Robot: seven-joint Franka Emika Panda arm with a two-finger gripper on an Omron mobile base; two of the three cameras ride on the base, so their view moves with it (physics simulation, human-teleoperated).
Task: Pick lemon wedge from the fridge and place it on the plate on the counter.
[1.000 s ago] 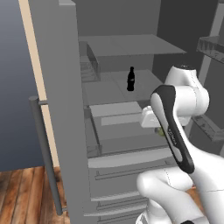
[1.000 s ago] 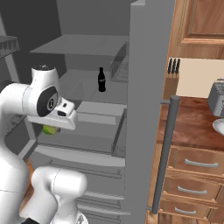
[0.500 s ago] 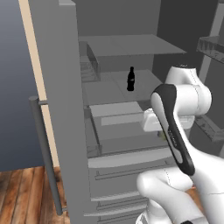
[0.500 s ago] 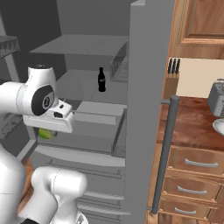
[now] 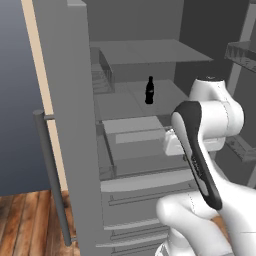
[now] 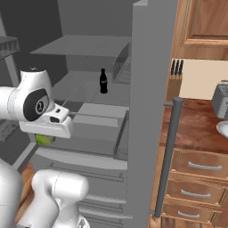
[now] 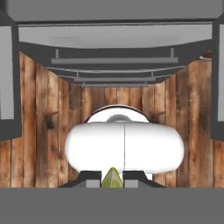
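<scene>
My gripper (image 7: 112, 182) is shut on the lemon wedge (image 7: 111, 176), a small yellow-green tip pinched between the two dark fingertips (image 7: 92, 183). In the right base view the lemon wedge (image 6: 43, 139) hangs under the white hand, in front of the left side of the open fridge (image 6: 147, 89), level with its drawer. The gripper (image 6: 44, 137) points down there. Part of the white plate (image 6: 222, 129) shows at the right edge, on the reddish-brown counter (image 6: 196, 127). In the left base view, my own arm hides the fingers in front of the fridge (image 5: 135, 55).
A small black bottle (image 6: 103, 81) stands on a fridge shelf. The fridge's tall grey door edge and bar handle (image 6: 167, 156) stand between the hand and the counter. A knife block (image 6: 176, 80) and a toaster (image 6: 221, 99) sit on the counter. Wooden floor (image 7: 39, 109) lies below the hand.
The hand has drawn a little left and down, away from the fridge drawer, with the lemon wedge still pinched in it.
</scene>
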